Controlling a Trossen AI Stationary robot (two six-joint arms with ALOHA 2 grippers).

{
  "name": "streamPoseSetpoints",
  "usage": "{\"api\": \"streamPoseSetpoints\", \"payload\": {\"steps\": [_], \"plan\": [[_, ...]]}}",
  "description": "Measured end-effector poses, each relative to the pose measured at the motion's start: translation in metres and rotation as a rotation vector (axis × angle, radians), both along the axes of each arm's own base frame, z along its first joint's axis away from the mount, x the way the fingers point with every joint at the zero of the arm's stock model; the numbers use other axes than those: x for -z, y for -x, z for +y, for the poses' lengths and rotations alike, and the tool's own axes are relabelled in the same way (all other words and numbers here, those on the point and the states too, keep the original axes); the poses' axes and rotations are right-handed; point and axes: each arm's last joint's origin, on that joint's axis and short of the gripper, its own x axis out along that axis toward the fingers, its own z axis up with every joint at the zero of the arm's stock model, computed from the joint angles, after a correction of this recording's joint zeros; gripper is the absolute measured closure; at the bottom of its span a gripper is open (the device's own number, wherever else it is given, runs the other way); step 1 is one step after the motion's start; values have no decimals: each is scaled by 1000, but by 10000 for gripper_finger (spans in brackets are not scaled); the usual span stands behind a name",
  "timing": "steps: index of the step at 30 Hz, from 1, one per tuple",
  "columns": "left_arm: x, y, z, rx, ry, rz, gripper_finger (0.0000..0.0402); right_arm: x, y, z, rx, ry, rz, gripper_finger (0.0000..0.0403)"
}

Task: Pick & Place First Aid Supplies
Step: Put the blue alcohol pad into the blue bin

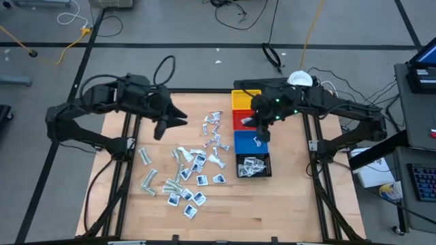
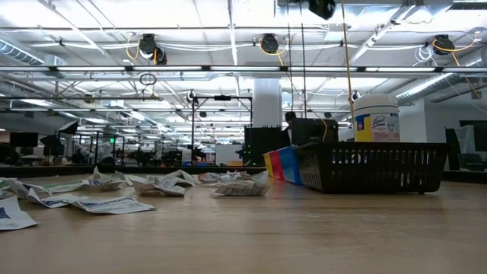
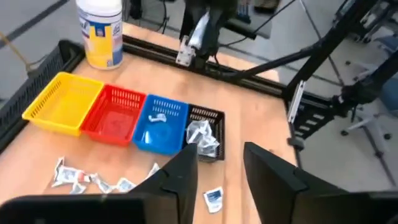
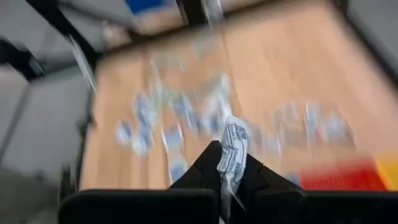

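Note:
Many small first aid packets (image 1: 187, 173) lie scattered flat on the wooden table (image 1: 286, 211), left of a row of bins: yellow (image 1: 245, 100), red (image 1: 243, 120), blue (image 1: 246, 143) and black (image 1: 253, 165). The black bin holds several packets, and the blue bin (image 3: 163, 121) holds one. My right gripper (image 1: 261, 131) hangs above the red and blue bins, shut on a white printed sachet (image 4: 231, 155). My left gripper (image 3: 219, 177) hovers over the table's far left part (image 1: 170, 117), open, with nothing between its fingers. My right gripper pinches the sachet between its two fingers (image 4: 208, 168), which slant downward. One end of the sachet (image 4: 235, 134) sticks out past the fingertips. In the left wrist view the sachet (image 3: 189, 43) hangs below the fingers, lifted clear of the table and bins.
A big white jar with a yellow label (image 3: 99, 31) stands beyond the yellow bin at the table's far edge. Black frame rails (image 1: 126, 153) run along the table's left and right sides. Bare wood lies along the near edge (image 1: 259, 218).

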Motion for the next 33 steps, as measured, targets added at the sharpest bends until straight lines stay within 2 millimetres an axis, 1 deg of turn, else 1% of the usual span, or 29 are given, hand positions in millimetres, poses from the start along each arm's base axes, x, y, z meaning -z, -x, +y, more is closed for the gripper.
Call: {"api": "streamPoseSetpoints", "payload": {"steps": [3,6,9,12,15,20,22,23,25,28,33], "plan": [[0,3,-1,6,29,13,257,11,7,-6,9,-25,133,402],[0,4,-1,5,39,10,259,20,6,-10,13,-7,206,402],[-1,4,-1,1,34,1,265,43,2,-13,34,81,283,402],[0,3,-1,3,23,6,268,73,-4,-15,55,157,313,402],[0,2,-1,2,9,7,268,107,-9,-17,56,189,311,403],[0,2,0,-9,-3,9,268,174,-4,-11,29,194,321,403],[0,2,0,-9,-3,9,268,194,-1,-8,22,198,305,403],[0,2,0,-10,-2,9,268,201,1,-7,20,201,293,402],[1,2,0,-12,3,9,268,210,2,-5,5,216,272,398],[1,2,0,-25,26,11,268,213,3,-3,-33,244,257,375],[1,2,0,-27,31,12,268,213,2,-6,-77,183,223,303]]}}
